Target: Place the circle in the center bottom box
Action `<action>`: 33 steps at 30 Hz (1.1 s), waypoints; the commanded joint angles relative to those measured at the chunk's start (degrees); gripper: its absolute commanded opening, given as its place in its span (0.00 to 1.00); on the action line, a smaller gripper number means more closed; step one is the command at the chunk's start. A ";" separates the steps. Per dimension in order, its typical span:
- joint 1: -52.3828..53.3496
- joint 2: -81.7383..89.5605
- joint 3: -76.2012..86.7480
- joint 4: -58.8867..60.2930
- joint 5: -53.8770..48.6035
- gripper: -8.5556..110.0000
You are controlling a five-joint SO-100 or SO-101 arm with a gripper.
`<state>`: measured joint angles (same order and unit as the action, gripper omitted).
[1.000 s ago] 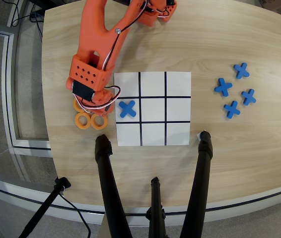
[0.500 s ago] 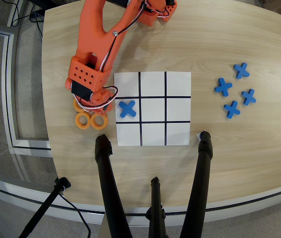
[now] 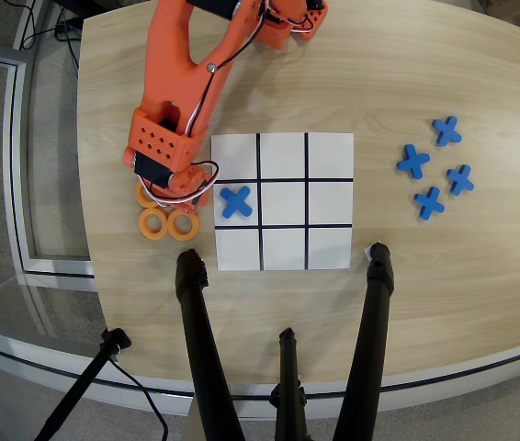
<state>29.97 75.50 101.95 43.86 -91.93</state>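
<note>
From overhead I see the gripper (image 3: 170,195) down over the orange rings at the grid's 9 o'clock side; its fingers are hidden under the wrist, so I can't tell if they're apart or clamped. Two rings (image 3: 169,223) lie clear, touching side by side, more partly hidden under the arm. Grid (image 3: 283,201) mid-table, one blue cross (image 3: 235,201) in its 9 o'clock cell. Center bottom box (image 3: 283,155), at 6 o'clock away from the arm's base, is bare. Four crosses (image 3: 435,167) at 3 o'clock, well apart from the grid.

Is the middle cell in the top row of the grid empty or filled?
Empty: the top middle cell shows only white paper; the one blue cross lies elsewhere.
</note>
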 commanded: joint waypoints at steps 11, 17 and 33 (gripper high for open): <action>0.26 0.79 0.09 1.32 -1.05 0.21; 0.44 1.23 1.14 1.93 -1.58 0.21; 3.08 2.90 0.97 9.14 -4.83 0.21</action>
<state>32.08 76.73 103.01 51.06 -95.89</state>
